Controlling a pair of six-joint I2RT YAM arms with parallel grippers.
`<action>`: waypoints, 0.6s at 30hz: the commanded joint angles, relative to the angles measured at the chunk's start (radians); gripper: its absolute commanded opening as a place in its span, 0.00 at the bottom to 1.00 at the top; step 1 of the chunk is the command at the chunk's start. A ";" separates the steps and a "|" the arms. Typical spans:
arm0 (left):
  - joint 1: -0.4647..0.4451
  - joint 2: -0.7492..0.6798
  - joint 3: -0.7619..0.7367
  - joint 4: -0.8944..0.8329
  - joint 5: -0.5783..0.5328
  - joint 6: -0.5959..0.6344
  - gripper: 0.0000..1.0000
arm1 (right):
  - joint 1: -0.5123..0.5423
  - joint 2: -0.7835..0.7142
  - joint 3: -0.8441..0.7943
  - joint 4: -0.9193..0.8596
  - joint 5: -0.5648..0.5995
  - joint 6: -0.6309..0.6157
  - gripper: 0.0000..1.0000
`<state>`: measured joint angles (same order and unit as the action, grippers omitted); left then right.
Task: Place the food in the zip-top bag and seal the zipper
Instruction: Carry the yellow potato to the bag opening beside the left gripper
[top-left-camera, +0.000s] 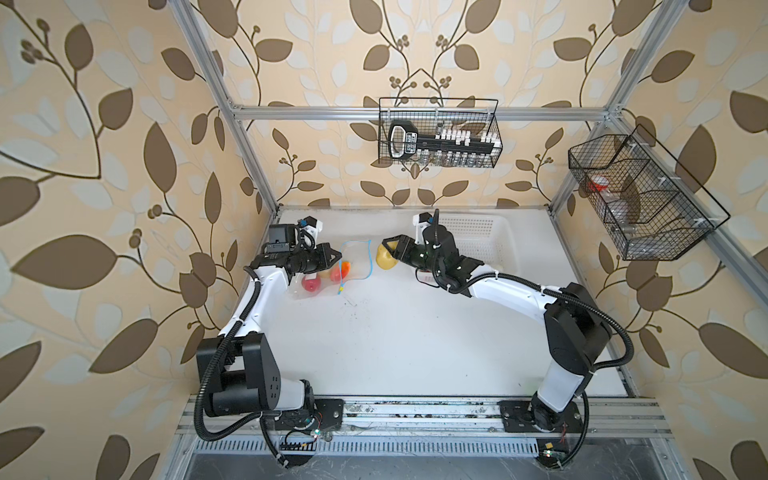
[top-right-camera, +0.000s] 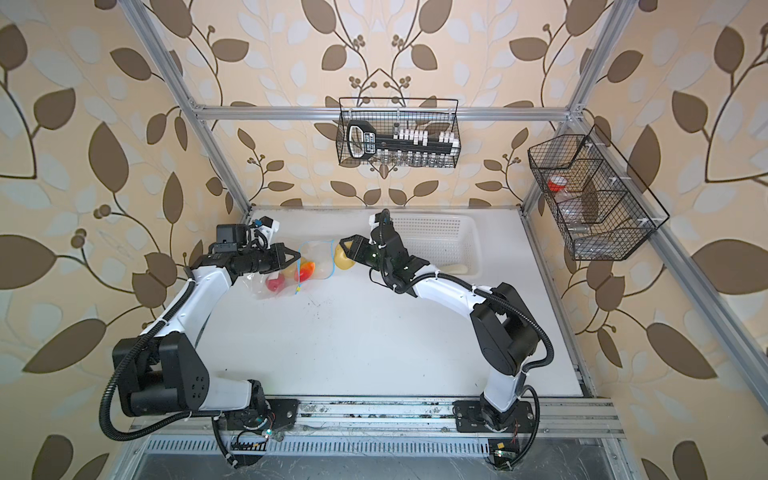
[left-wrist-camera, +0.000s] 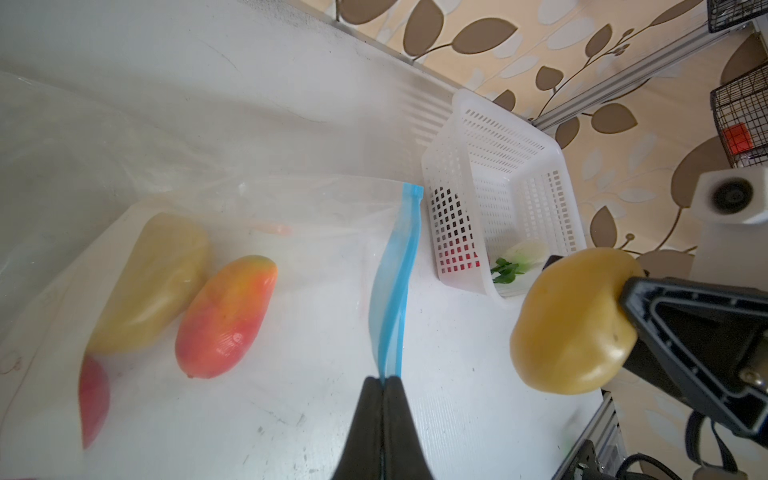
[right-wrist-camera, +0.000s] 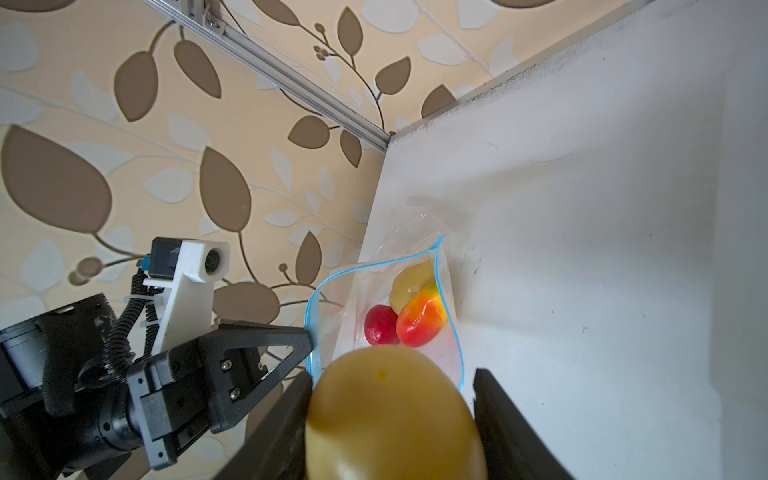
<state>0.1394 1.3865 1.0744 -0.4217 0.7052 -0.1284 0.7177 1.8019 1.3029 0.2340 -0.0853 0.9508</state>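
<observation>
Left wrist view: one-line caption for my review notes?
Left hand pinches the blue zipper while right hand holds a potato beside the zip-top bag.

The zip-top bag (left-wrist-camera: 311, 232) is clear glossy plastic, the basket (left-wrist-camera: 511, 137) matt white plastic.

The mouth of the zip-top bag (top-left-camera: 356, 258) is being held wide; its rim is being occupied by the left gripper (left-wrist-camera: 383, 381), its approach by the gripped potato (top-left-camera: 384, 258).

white arms (top-left-camera: 266, 286), black joints (top-left-camera: 575, 330), ribbed black cables (top-left-camera: 202, 390)
</observation>
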 joint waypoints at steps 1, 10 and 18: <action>0.009 -0.042 0.005 0.013 0.031 0.022 0.00 | 0.015 0.034 0.055 0.041 0.021 0.020 0.31; 0.009 -0.049 0.007 0.017 0.055 0.004 0.00 | 0.030 0.077 0.090 0.049 0.038 0.023 0.31; 0.009 -0.053 0.008 0.021 0.065 -0.003 0.00 | 0.054 0.105 0.133 0.028 0.074 -0.006 0.30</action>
<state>0.1394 1.3773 1.0744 -0.4217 0.7311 -0.1322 0.7586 1.8828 1.3983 0.2558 -0.0422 0.9558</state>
